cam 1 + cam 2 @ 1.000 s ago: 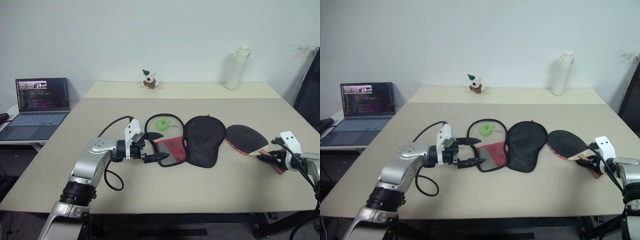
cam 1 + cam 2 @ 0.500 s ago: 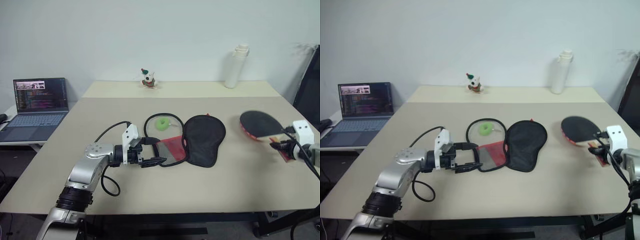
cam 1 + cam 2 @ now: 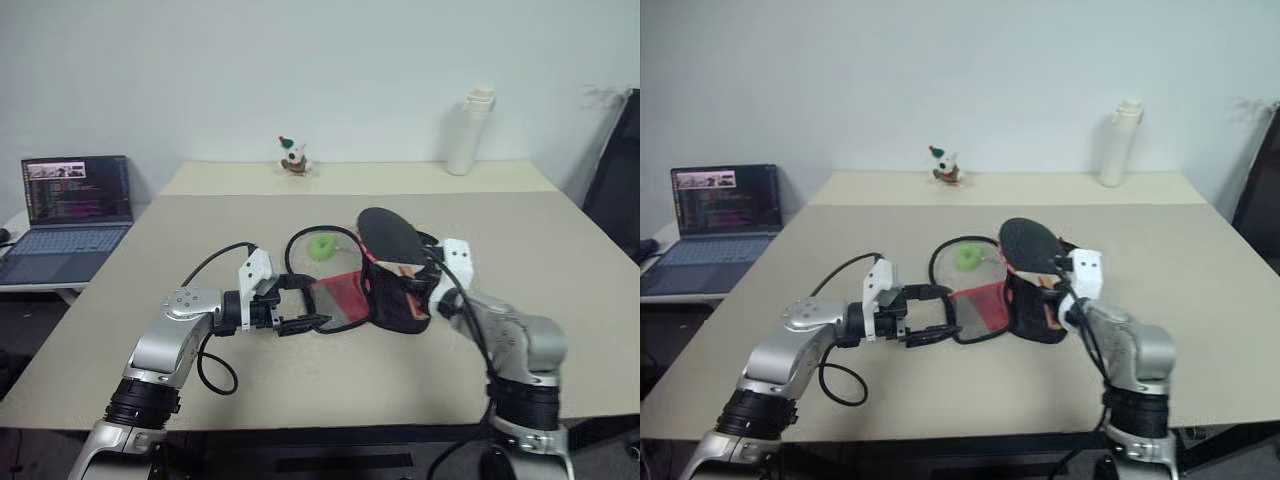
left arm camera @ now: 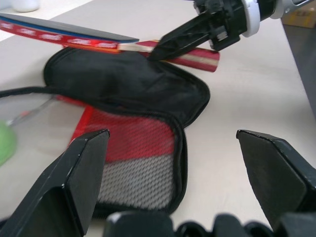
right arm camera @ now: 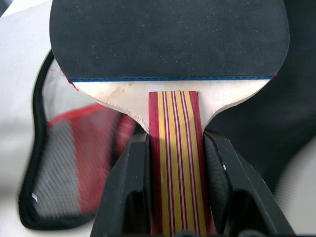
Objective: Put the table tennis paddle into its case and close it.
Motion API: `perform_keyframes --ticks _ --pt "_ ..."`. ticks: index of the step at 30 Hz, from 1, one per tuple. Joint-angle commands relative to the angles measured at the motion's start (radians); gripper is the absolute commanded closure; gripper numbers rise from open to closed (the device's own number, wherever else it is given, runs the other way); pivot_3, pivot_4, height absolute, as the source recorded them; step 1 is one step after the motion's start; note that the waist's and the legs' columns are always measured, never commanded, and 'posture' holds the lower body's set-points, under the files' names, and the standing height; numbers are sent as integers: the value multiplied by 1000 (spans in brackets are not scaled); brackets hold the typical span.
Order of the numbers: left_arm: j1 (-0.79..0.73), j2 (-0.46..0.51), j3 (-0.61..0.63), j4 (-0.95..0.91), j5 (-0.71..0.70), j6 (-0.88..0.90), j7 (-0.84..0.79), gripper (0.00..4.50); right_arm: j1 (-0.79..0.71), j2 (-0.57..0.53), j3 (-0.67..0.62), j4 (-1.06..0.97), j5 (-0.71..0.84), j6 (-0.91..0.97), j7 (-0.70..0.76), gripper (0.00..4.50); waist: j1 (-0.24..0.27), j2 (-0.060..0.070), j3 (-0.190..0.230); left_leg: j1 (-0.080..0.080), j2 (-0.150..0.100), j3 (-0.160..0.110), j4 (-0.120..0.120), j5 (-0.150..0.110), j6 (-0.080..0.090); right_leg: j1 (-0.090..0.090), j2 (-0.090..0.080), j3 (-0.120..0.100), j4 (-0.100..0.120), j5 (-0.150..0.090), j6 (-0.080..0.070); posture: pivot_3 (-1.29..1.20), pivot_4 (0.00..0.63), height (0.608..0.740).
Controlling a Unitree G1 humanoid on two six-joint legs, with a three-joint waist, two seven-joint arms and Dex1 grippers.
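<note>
The table tennis paddle (image 3: 388, 232) hangs tilted over the open case (image 3: 398, 304), black face up. My right gripper (image 5: 175, 143) is shut on its striped handle (image 5: 177, 148); in the left eye view that gripper (image 3: 425, 282) is above the case's black flap. The case lies unzipped on the table, with a red mesh panel (image 3: 340, 298) and black zipper rim. My left gripper (image 3: 305, 302) stands open at the left edge of the mesh panel, holding nothing. In the left wrist view the paddle (image 4: 64, 34) crosses above the case (image 4: 128, 84).
A small green ring (image 3: 322, 247) lies inside the case's zipper loop. At the back of the table (image 3: 520, 330) stand a white bottle (image 3: 468, 130) and a small toy figure (image 3: 293, 157). An open laptop (image 3: 75, 200) sits on a side table at the left.
My right arm has lifted the paddle off the right side of the table and swung it left over the case. The left gripper has stayed open in place.
</note>
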Motion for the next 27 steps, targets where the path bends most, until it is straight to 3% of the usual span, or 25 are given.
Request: perform_keyframes --ticks 1,18,27 --pt "-15 2 20 -31 -13 -15 6 0 -41 46 -18 -4 -38 -79 -88 3418 4 0 0 0 -1 1 0 0 0 0 -1 -1 -1 1 1 0 150 740" --pt "-6 -4 17 -40 -14 -17 20 0 -8 218 -47 94 -78 -152 -295 3418 -17 0 0 0 1 1 -1 0 0 -1 1 0 0 1 2 0 150 740" --pt "-1 -3 17 -44 -13 -17 23 0 -1 230 -50 123 -39 -152 -321 3418 -17 0 0 0 1 1 -1 0 0 -1 1 0 0 1 2 0 150 740"
